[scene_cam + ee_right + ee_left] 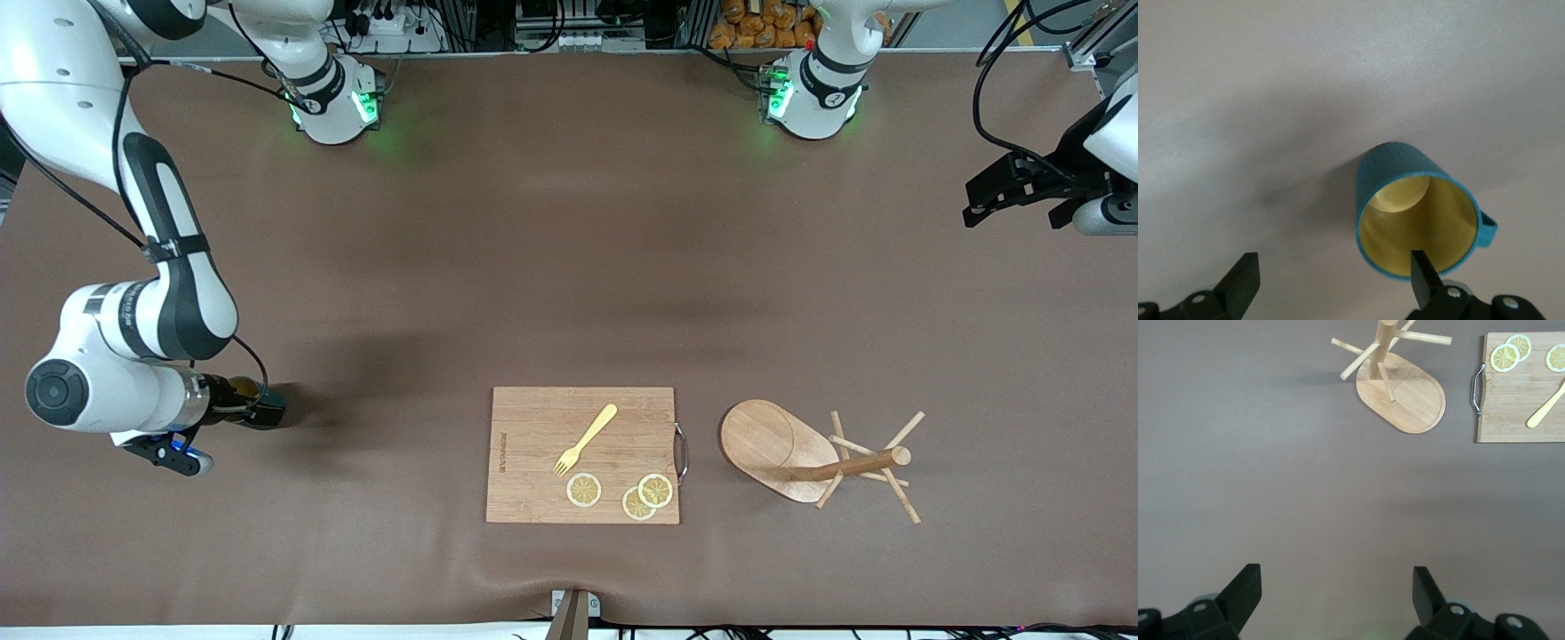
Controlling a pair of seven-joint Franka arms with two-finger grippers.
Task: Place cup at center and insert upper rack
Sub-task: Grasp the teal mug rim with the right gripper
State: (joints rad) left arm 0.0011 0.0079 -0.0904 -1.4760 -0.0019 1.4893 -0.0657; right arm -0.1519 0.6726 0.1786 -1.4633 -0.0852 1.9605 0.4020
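Brown surface point(569, 267). Right arm bent low at its end of surface, right tool point(1331, 280) open just above cup point(1415, 213) (teal, upright). Left arm raised, waiting, left tool point(1337, 593) open. Upper rack point(800, 453) stands beside cutting board point(533, 462).

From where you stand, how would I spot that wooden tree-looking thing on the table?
Find the wooden cutting board near the front camera's edge of the brown table. Beside it, toward the left arm's end, stands the upper rack: an oval wooden base with one round post. Unlike the flat board with its fork and lemon slices, it has thin pegs crossing near its top.
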